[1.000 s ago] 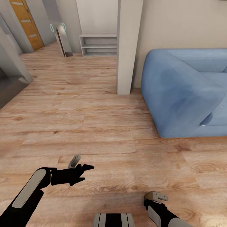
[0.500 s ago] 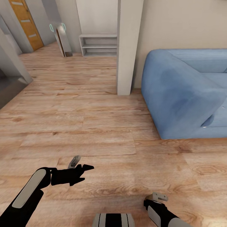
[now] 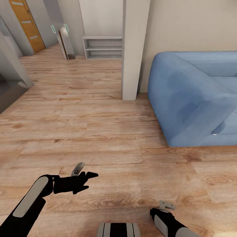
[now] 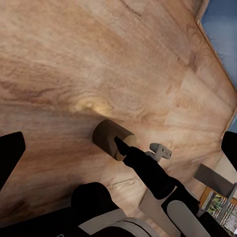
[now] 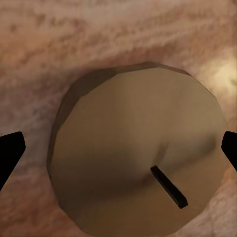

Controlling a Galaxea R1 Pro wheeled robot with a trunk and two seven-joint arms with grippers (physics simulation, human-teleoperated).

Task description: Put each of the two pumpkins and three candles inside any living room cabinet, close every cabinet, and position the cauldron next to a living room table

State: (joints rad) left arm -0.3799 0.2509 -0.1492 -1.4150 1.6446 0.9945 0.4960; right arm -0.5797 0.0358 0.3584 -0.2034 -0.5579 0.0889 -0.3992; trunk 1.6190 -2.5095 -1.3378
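A stubby tan candle point(image 5: 136, 148) with a short black wick stands upright on the wooden floor, seen from straight above in the right wrist view. My right gripper point(image 5: 118, 148) hangs over it, open, with one black fingertip at each side and apart from the wax. The left wrist view shows the same candle point(image 4: 106, 138) with a right fingertip point(image 4: 123, 148) at its top edge. My left gripper point(image 3: 86, 176) is open and holds nothing, low at the head view's left. My right gripper point(image 3: 162, 210) points down at that view's bottom edge, hiding the candle there.
A blue sofa point(image 3: 194, 95) fills the right side, with a pale pillar point(image 3: 133, 49) beside its near arm. Further back stand a low grey shelf point(image 3: 102, 47) and an orange door point(image 3: 28, 24). Bare wooden floor point(image 3: 98, 125) stretches ahead.
My right wrist has kept its place in the head view. The whole view has shifted very slightly. The left arm has kept its pose.
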